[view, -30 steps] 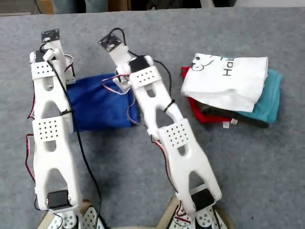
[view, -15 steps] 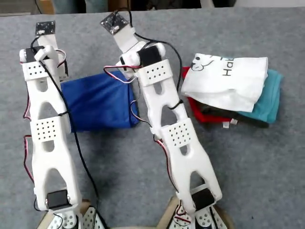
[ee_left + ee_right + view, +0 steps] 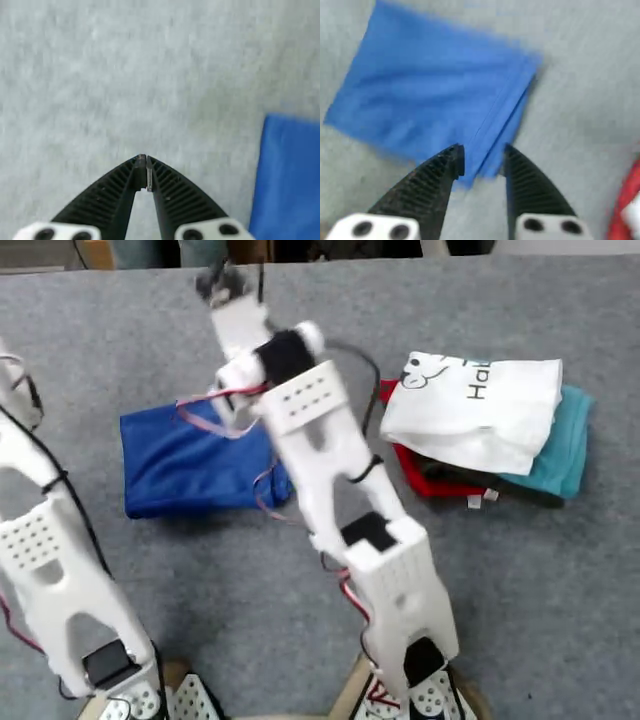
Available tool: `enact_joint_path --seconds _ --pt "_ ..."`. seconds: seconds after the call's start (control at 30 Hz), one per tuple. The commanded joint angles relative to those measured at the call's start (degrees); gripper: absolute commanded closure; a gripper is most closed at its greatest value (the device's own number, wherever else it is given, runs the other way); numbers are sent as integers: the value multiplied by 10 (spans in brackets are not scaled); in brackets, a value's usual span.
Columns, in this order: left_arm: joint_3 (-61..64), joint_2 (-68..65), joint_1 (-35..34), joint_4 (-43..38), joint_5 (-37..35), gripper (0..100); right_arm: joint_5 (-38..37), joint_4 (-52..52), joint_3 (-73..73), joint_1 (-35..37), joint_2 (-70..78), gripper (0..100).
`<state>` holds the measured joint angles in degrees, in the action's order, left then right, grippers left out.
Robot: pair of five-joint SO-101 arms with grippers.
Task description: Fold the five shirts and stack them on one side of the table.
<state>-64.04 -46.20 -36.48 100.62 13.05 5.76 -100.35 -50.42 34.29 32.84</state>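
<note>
A lone shirt [image 3: 190, 465] lies left of the seemingly four-high stack [image 3: 480, 415].

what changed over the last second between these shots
The left arm swung off the blue shirt toward the left edge of the table. The left gripper is shut over bare table. The right arm rose and reached farther back, with the right gripper open above the shirt's edge. The shirt and the stack stayed put.
</note>
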Motion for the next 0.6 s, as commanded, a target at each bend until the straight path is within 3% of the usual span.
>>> enact_joint_path --seconds 0.0,0.17,0.3,0.57 --pt "248 192 -7 3 22 966 113 46 146 11 -54 778" --pt "480 342 3 -57 23 966 308 113 178 12 -11 638" --pt "595 404 2 -121 23 966 365 162 171 18 53 548" --pt "630 423 -3 -134 23 966 427 178 47 27 188 603"
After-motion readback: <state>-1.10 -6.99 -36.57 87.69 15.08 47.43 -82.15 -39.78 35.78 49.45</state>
